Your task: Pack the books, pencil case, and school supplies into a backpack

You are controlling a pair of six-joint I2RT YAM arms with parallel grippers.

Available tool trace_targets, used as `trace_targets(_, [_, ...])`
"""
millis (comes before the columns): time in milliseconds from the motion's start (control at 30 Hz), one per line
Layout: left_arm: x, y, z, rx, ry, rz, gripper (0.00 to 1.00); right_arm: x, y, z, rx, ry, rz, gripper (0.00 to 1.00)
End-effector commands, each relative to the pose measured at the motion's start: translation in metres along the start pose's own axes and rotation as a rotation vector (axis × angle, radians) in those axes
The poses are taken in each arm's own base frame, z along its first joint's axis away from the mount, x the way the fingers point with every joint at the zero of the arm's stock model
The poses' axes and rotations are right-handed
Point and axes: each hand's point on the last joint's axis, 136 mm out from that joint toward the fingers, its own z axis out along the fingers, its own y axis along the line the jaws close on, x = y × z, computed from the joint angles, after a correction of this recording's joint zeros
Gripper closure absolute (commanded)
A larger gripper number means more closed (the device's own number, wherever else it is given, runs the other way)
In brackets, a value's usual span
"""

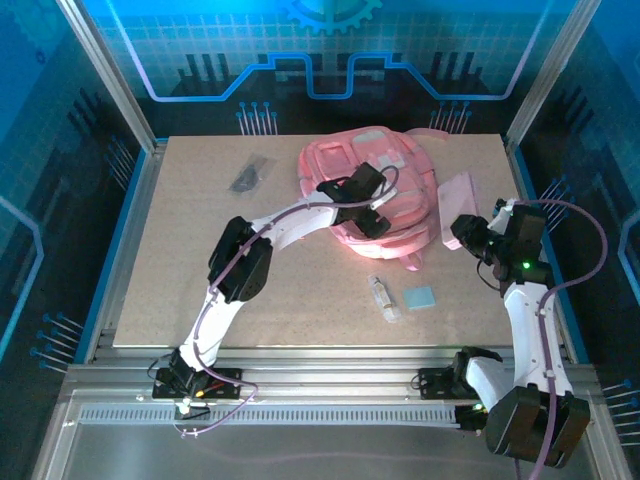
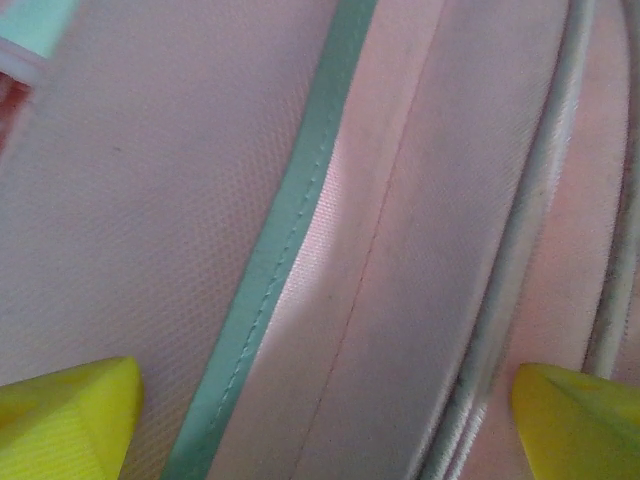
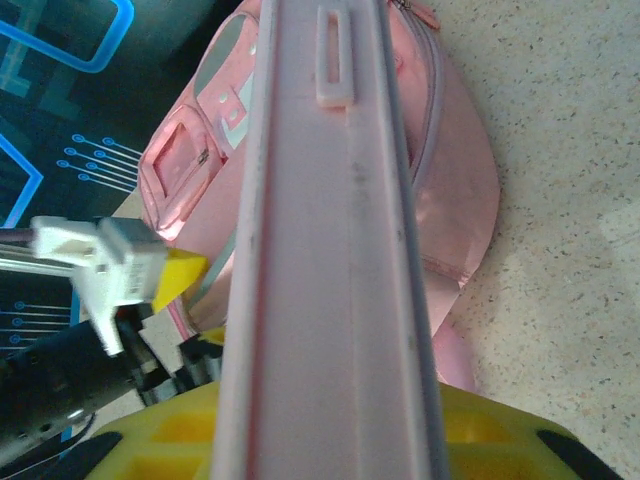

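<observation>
1. Backpack [image 1: 372, 190], large and made of pink fabric, lies flat toward the far middle of the worktop [image 1: 200, 260]. A pink strap trails off its near edge.
2. Pencil case [image 1: 457, 205], a pale-pink oblong pouch, sits just to the right of the backpack.
3. Right hand [image 1: 468, 230] is clenched on the near end of the pencil case. In the right wrist view the pouch runs straight away from between the yellow fingers, with the backpack beyond it.
4. Left hand [image 1: 366, 205] hovers over the middle of the backpack, jaws spread wide and grasping nothing. In the left wrist view its yellow fingertips [image 2: 60, 415] sit in the two lower corners. Between them are pink fabric, a pale green trim band and whitish piping, all very close. Whether the hand touches the fabric cannot be told.
5. Whitish tube [image 1: 383, 297] and light-blue pad [image 1: 420, 298] lie side by side on bare worktop, nearer than the backpack and apart from both hands.
6. Dark grey item [image 1: 247, 176] lies on the far left of the worktop, left of the backpack.
</observation>
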Motion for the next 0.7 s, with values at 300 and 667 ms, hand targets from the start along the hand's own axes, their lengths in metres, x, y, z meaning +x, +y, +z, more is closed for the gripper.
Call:
trace_targets(300, [0.0, 0.003, 0.008, 0.026, 0.053, 0.011, 1.0, -0.008, 0.011, -0.01, -0.036, -0.009, -0.023, 0.83])
trace_targets(667, [-0.091, 0.042, -0.102, 0.114, -0.253, -0.243, 1.0, -0.02, 0.012, -0.012, -0.035, -0.04, 0.021, 0.83])
